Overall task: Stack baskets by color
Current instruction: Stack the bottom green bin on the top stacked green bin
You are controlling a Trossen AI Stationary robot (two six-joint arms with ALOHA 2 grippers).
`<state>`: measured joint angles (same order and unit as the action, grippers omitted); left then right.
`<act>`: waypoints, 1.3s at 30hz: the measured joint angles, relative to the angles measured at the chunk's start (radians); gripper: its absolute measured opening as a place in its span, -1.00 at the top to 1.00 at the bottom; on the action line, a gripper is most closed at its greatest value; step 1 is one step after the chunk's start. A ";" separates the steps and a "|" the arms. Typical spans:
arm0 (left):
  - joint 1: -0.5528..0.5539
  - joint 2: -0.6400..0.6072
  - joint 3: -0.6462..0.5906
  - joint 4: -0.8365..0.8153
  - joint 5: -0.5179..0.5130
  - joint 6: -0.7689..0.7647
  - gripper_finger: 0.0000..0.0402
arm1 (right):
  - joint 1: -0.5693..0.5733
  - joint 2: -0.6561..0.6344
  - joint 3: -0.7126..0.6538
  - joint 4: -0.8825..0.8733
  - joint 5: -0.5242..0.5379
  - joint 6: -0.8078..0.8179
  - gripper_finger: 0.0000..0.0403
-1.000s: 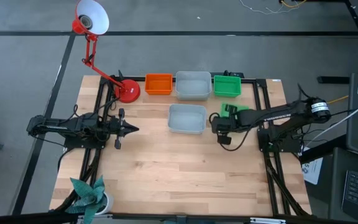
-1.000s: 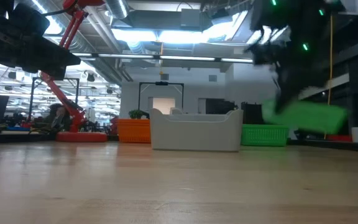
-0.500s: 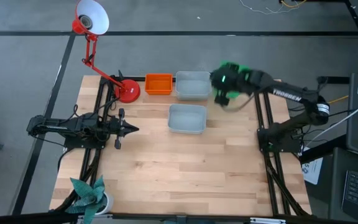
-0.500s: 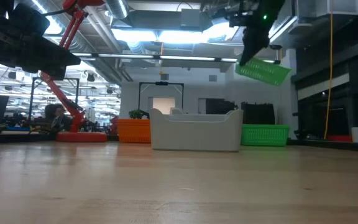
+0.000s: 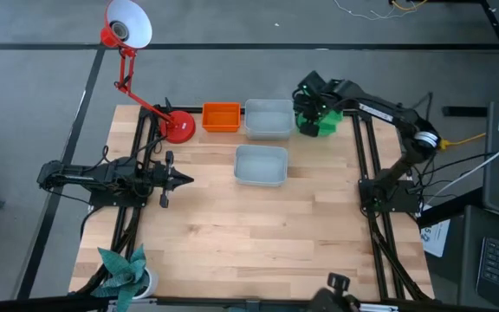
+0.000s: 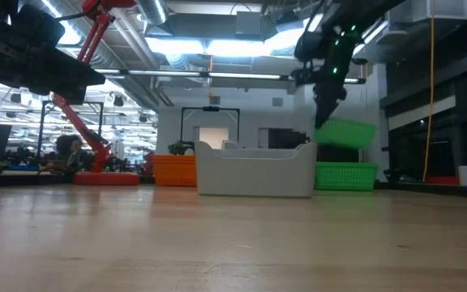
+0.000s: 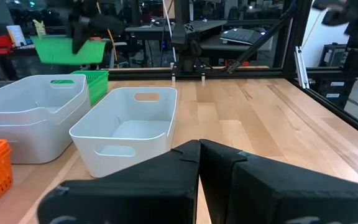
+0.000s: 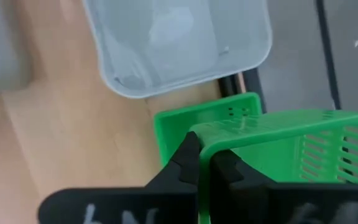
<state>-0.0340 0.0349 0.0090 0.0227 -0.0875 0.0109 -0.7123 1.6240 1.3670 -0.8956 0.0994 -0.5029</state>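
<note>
Baskets, small rectangular plastic. Right claw (image 5: 312, 111) clenched on the rim of a green mesh-walled basket (image 6: 344, 133), held in the air above a second green mesh basket (image 6: 345, 175) at the surface's far edge. Orange mesh basket (image 5: 221, 118) and translucent pale grey basket (image 5: 268, 119) stand alongside; another pale grey basket (image 5: 261, 165) sits nearer mid-surface. Left claw (image 5: 180, 180) clenched, empty, near the left edge.

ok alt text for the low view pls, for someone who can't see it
The right gripper hangs from above with its jaws shut on a green mesh plastic basket, held in the air just above a second green mesh basket on the wooden table. Left of those stand a translucent pale grey plastic basket and an orange mesh basket.
</note>
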 joint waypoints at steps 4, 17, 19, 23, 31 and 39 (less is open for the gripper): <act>0.000 0.000 0.000 0.000 0.000 0.000 1.00 | -0.007 0.073 0.000 0.028 0.003 -0.002 1.00; 0.000 0.000 0.000 0.000 0.000 0.000 1.00 | -0.011 0.143 -0.001 0.008 -0.018 -0.027 1.00; 0.000 0.000 0.000 0.000 0.000 0.000 1.00 | -0.013 0.143 -0.001 0.008 -0.018 -0.035 1.00; 0.000 0.000 0.000 0.000 0.000 0.000 1.00 | -0.013 0.143 -0.001 -0.010 -0.037 -0.057 0.95; 0.000 0.000 0.000 0.000 0.000 0.000 1.00 | -0.012 0.143 -0.001 -0.008 -0.041 -0.057 0.75; 0.000 0.000 0.000 0.000 0.000 0.000 1.00 | -0.012 0.143 -0.001 -0.029 0.068 -0.044 0.62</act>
<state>-0.0340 0.0349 0.0088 0.0227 -0.0875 0.0109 -0.7246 1.7672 1.3662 -0.9244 0.1677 -0.5471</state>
